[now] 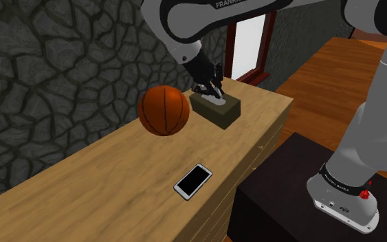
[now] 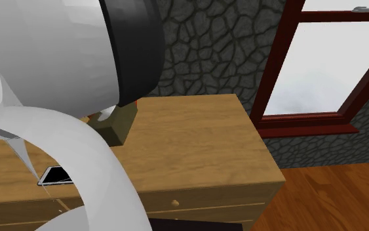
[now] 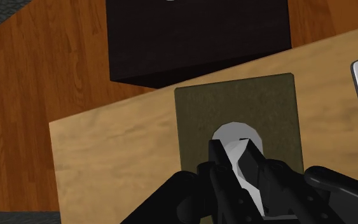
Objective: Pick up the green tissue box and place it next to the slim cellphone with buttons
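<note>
Black two-finger pincer (image 3: 234,151) on the white robot arm (image 1: 185,20), its jaws drawn narrow and clasping the white tissue tuft (image 3: 233,130) that stands out of the olive-green rectangular tissue box (image 1: 220,113), as seen from the wrist. The box sits flat on the light wooden dresser (image 1: 109,182) near its far end, with no gap showing beneath it in the shoulder view, just beside a large orange basketball (image 1: 163,110) at its 9 o'clock. The slim white-rimmed cellphone with a black screen (image 1: 192,181) lies face up at about 6 o'clock from the box in that view, well apart from it and close to the dresser's front edge; whether it carries buttons is too small to tell. Judged from this, the pick is at the grasp stage: the hold is taken, the lift not yet begun. The next move calls for a straight rise to clear the dresser top and the ball at 9 o'clock, then a carry toward 6 o'clock and a gentle set-down on bare wood just beside the phone, not on it. A hold on the tuft alone, and not on the box walls, looks slender; the box may swing or slip free on the way, so a slow, level carry would seem wise
</note>
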You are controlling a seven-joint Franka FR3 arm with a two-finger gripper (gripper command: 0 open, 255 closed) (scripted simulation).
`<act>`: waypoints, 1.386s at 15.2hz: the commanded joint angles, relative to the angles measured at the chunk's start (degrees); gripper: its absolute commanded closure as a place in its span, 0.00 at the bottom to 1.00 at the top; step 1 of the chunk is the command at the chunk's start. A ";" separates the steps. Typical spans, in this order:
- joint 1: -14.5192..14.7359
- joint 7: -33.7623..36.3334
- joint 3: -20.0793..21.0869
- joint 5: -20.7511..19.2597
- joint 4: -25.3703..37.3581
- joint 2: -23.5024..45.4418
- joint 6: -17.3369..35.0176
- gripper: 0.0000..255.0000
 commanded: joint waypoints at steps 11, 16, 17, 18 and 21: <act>-0.36 1.64 -0.19 0.03 -8.07 0.93 8.83 1.00; -0.42 2.40 -0.28 -0.17 -10.82 1.80 12.31 1.00; -0.43 2.56 -0.30 -0.23 -11.33 2.01 13.00 1.00; -0.43 2.72 -0.32 -0.29 -11.82 2.23 13.68 1.00; -0.44 3.21 -0.38 -0.50 -13.22 2.96 15.71 1.00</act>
